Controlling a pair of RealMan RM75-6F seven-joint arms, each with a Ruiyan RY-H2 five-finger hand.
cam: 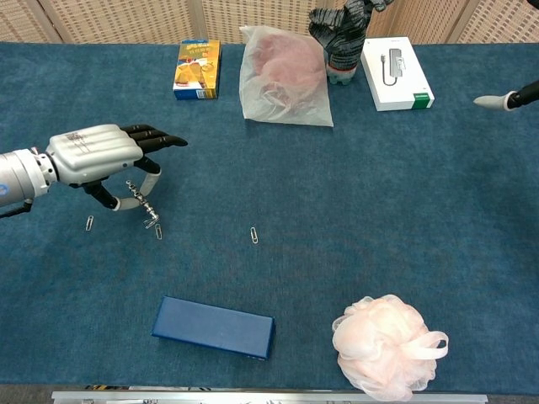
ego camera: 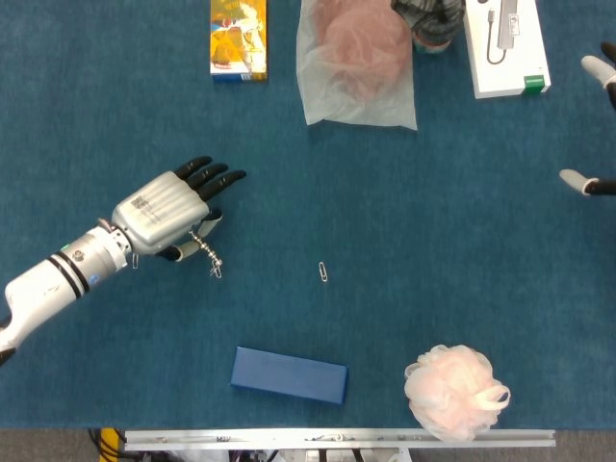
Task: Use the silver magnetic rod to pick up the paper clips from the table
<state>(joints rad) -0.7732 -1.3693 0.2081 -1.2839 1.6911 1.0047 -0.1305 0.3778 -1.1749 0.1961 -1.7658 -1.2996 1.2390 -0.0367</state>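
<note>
My left hand (ego camera: 164, 212) hovers low over the blue tabletop at the left and pinches the thin silver magnetic rod (ego camera: 205, 253) between thumb and finger, its other fingers stretched out. The rod (cam: 141, 206) slants down to the right. Its tip sits at the middle paper clip (cam: 157, 230); whether they touch I cannot tell. Another paper clip (cam: 89, 223) lies just below the wrist. A third paper clip (ego camera: 324, 272) lies alone further right. Of my right hand (ego camera: 589, 181) only spread fingertips show at the right edge, holding nothing.
A dark blue box (ego camera: 289, 375) and a pink bath pouf (ego camera: 455, 392) lie near the front edge. Along the back stand a yellow carton (ego camera: 239, 38), a plastic bag with pink contents (ego camera: 356, 63), a dark wrapped bottle (cam: 341, 38) and a white box (ego camera: 507, 46).
</note>
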